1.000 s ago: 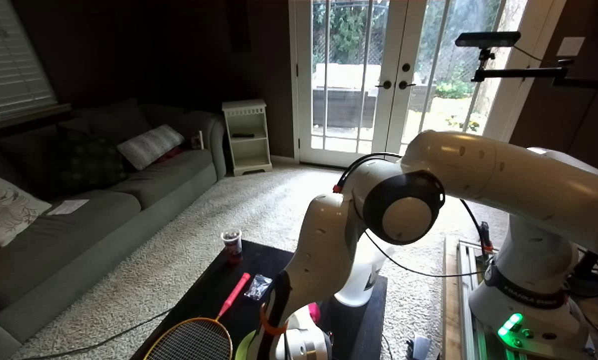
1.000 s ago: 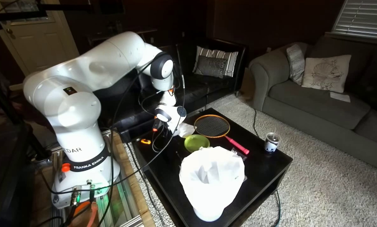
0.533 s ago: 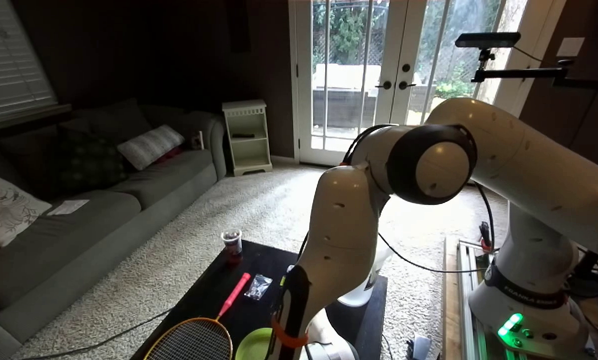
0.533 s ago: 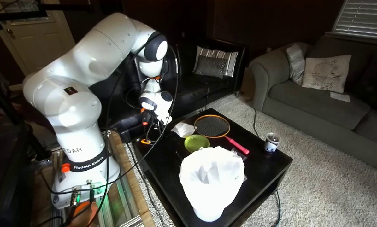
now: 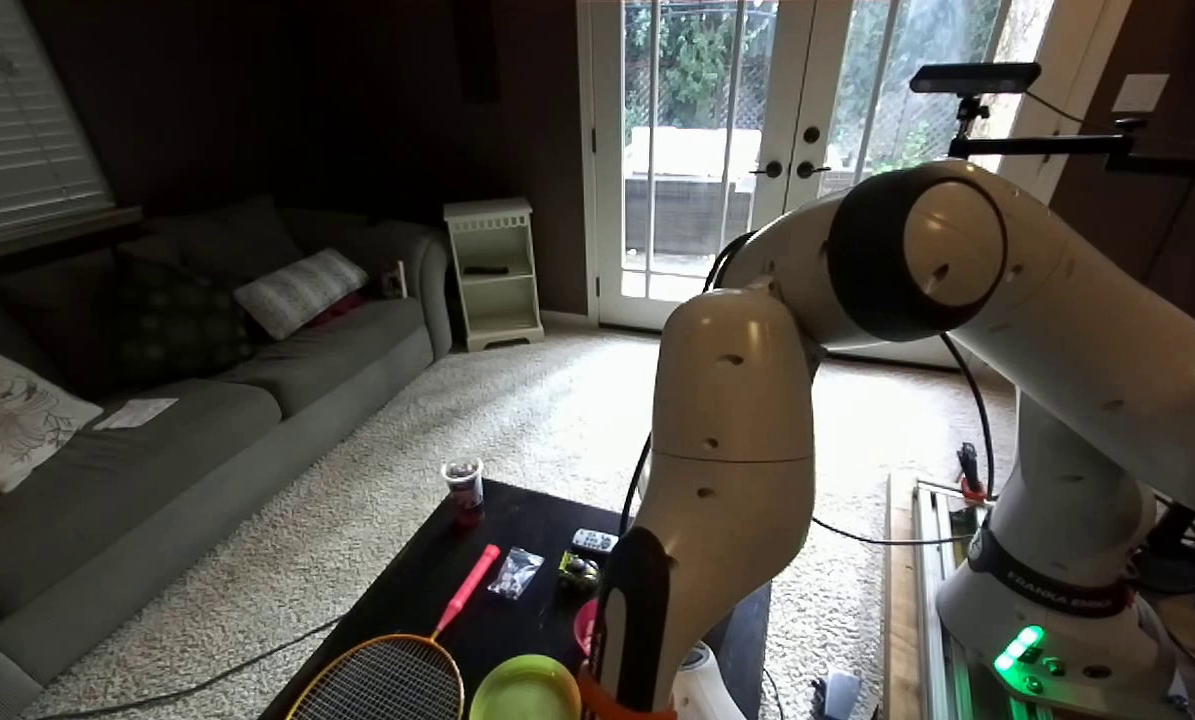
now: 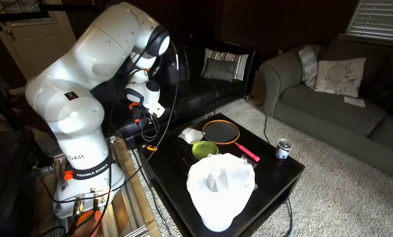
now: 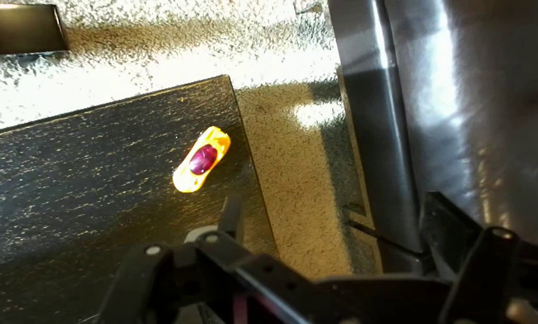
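Observation:
My gripper (image 7: pixel 334 202) is open, with nothing between its fingers. It hangs above the table's corner and the gap to the black leather sofa. The nearest loose thing is a small yellow-orange object with a purple oval (image 7: pixel 203 159). It lies on the black table near a corner, apart from the fingers, and also shows in an exterior view (image 6: pixel 152 148). In that view a white cloth or paper (image 6: pixel 191 135), a green plate (image 6: pixel 205 149) and an orange racket (image 6: pixel 221 131) with a pink handle lie on the table. The fingers are hard to see in both exterior views.
A white lined bin (image 6: pixel 221 194) stands on the black table (image 6: pixel 268 184), with a cup (image 6: pixel 283 148) at a far corner. A remote (image 5: pixel 594 541), a small clear bag (image 5: pixel 516 573) and a pink item (image 5: pixel 585 625) lie there too. The black sofa (image 7: pixel 453 112) borders the table.
The arm has risen and drawn back toward its base, lifting the gripper away from the tabletop. The green plate, remote and pink item are now less covered by the arm.

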